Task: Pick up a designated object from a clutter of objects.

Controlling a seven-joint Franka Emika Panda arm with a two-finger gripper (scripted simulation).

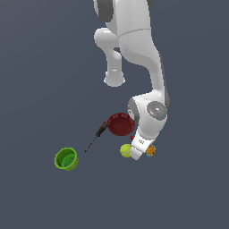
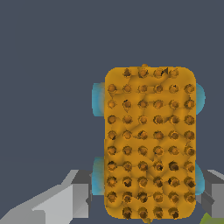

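Observation:
The orange block (image 2: 149, 144), bumpy and dotted with teal-blue bits at its sides, fills the wrist view and lies on the dark floor. My gripper (image 2: 146, 194) is open and low over it, with one grey finger (image 2: 76, 194) on each side of the block, close to the teal bits. I cannot tell whether the fingers touch it. In the exterior view the block (image 1: 151, 151) shows only partly, beside the white hand (image 1: 139, 150); the fingertips are hidden there.
A yellow-green ball (image 1: 125, 150) lies right beside the hand on the exterior view's left. A small red cup (image 1: 132, 138) shows only partly, right at the hand; a dark red bowl (image 1: 120, 124), a black-handled screwdriver (image 1: 99, 133) and a green cup (image 1: 66, 159) lie farther to that side.

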